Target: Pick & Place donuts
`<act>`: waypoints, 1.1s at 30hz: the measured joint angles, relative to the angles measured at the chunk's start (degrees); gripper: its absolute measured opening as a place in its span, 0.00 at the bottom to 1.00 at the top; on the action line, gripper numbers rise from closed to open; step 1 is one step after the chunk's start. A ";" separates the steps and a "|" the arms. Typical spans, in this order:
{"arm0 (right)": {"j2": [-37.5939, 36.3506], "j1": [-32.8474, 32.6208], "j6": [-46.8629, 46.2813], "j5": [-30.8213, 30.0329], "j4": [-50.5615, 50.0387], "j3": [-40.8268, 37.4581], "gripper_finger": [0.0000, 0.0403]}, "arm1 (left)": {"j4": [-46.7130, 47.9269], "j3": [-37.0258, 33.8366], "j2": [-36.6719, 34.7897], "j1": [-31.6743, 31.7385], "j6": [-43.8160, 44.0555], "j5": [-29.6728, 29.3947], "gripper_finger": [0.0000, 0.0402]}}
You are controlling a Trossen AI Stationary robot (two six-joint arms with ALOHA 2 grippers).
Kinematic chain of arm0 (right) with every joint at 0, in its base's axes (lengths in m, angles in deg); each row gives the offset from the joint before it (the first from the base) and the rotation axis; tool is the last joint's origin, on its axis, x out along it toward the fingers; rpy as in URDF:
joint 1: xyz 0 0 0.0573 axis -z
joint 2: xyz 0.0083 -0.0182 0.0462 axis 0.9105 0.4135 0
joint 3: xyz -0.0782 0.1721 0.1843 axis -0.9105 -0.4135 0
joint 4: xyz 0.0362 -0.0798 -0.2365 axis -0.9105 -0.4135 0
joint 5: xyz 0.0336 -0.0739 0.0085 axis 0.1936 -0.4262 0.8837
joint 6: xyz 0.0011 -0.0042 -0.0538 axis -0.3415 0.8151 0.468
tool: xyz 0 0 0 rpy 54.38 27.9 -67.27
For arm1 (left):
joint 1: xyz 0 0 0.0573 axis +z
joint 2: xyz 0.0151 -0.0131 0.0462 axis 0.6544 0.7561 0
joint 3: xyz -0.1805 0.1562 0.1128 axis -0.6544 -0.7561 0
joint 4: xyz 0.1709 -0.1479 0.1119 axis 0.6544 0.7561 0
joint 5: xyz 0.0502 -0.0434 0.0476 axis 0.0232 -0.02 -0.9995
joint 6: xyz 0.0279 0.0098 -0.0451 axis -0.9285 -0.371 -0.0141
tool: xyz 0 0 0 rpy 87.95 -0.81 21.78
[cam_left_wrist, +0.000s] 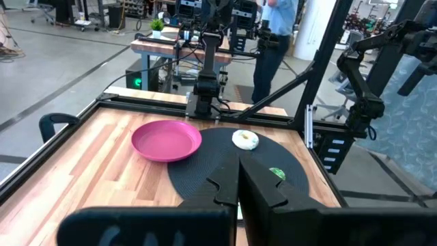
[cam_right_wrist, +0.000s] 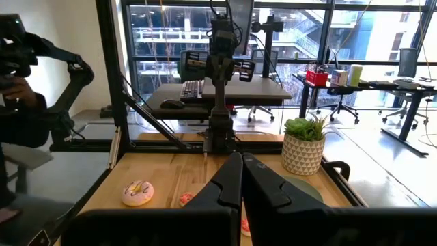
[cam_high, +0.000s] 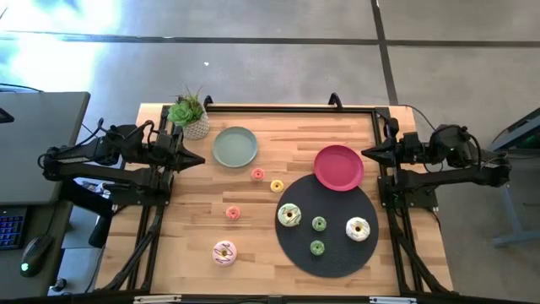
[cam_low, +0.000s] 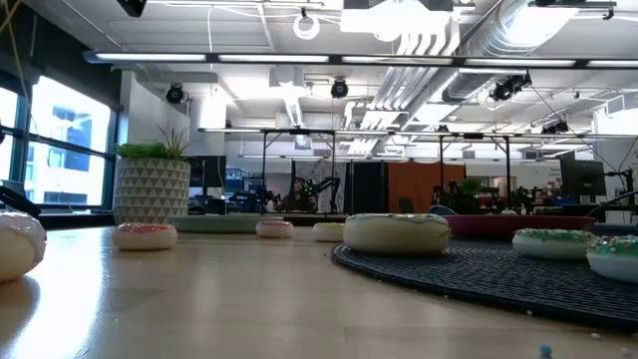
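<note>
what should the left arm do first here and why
Probably swing the left gripper out toward the red donut, the loose donut closest to it. Both arms sit parked at the table's edges with shut jaws, holding nothing, and four donuts lie on bare wood off the dark mat.

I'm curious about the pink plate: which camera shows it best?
The high view: the pink plate shows whole from above, overlapping the far edge of the dark round mat. The left wrist view also shows it whole, at a slant. The low view catches only its rim. The right wrist view doesn't show it.
</note>
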 joint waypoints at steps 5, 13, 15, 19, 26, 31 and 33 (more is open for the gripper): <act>0.00 0.00 -0.02 0.00 0.00 0.00 0.00 | -0.09 0.00 0.00 -0.01 0.00 0.04 0.00; 0.00 -0.02 2.32 -0.84 0.01 -0.02 0.00 | 0.03 0.01 0.52 0.01 4.48 1.38 0.00; 0.00 -0.02 2.35 -1.02 0.42 0.00 0.00 | 0.31 0.02 0.90 0.01 4.48 2.75 0.00; 0.00 -0.02 0.46 -1.02 1.89 0.00 0.00 | 3.31 0.01 2.00 0.01 3.72 3.70 0.00; 0.07 -0.02 4.35 -2.85 0.89 0.00 0.00 | 7.44 0.02 8.01 0.01 3.00 -1.76 0.08; 0.40 -0.02 5.86 -3.86 -2.15 -1.10 0.00 | 3.87 0.02 13.42 0.01 2.12 -2.12 0.22; 1.41 -0.02 4.83 -3.15 -2.53 -2.59 0.00 | 3.40 0.02 15.15 0.01 1.01 -2.07 0.26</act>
